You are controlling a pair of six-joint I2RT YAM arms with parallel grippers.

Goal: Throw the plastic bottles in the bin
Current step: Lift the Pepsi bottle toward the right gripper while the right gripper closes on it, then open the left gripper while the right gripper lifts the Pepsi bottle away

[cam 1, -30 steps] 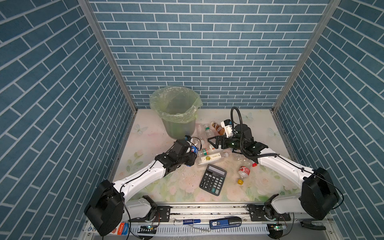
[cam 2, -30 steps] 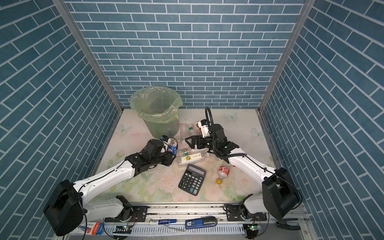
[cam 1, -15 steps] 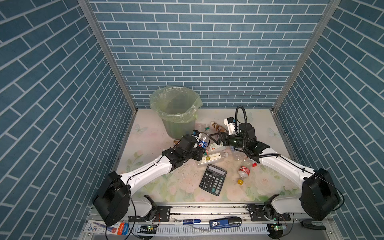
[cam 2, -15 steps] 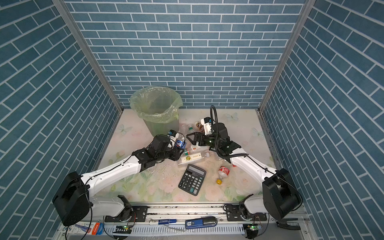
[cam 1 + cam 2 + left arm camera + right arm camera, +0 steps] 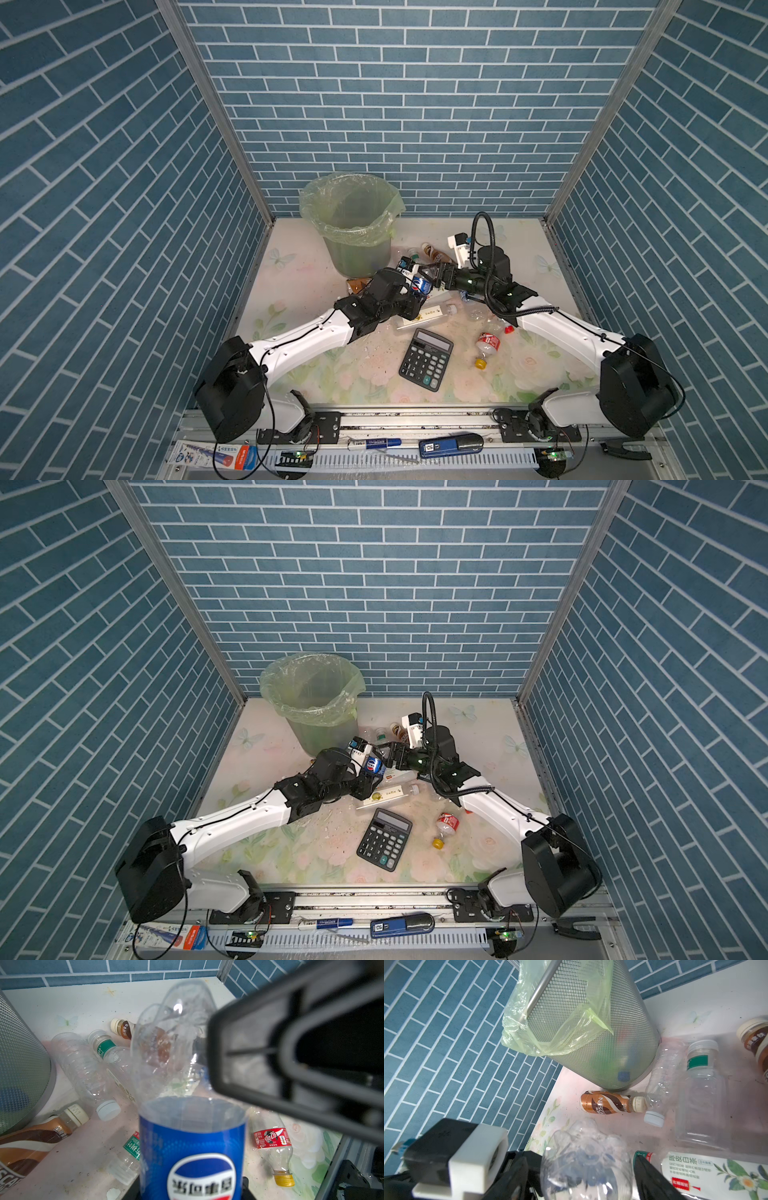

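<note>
Holding the blue-labelled bottle (image 5: 422,284) firmly, the left tool (image 5: 415,293) has carried it toward the right tool (image 5: 437,277) since a second ago, off the tabletop (image 5: 299,286), near the bin (image 5: 357,257). The right tool has narrowed around the bottle's clear base; whether it grips, I cannot tell. The red-labelled bottle (image 5: 489,341) lies where it did.

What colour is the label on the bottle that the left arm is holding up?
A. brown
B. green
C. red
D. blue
D: the bottle clamped in the left end effector wears a blue label with a round red, white and blue logo.
</note>
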